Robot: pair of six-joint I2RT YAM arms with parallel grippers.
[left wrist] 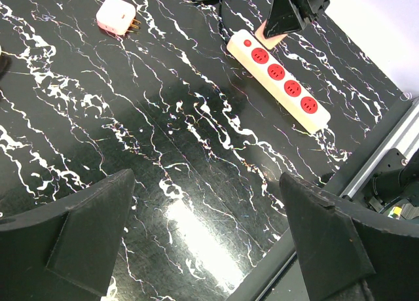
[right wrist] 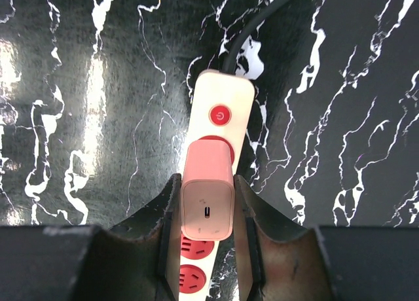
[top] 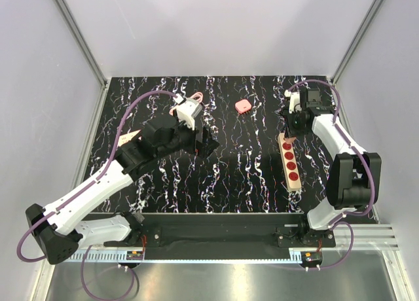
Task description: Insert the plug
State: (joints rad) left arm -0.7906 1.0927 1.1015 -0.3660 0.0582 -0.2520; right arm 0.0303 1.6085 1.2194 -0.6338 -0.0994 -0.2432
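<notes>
The cream power strip with red sockets lies at the right; it also shows in the left wrist view and the right wrist view. My right gripper is shut on the salmon-pink plug and holds it upright over the first socket beside the red switch. I cannot tell whether its prongs are in. In the top view the right gripper stands over the strip's far end. My left gripper is open and empty above bare table; it also shows in the top view.
A second pink charger block lies loose on the table at the back middle; its prongs show in the left wrist view. A small beige piece lies at the left. The strip's black cord runs off from its far end. White walls enclose the table.
</notes>
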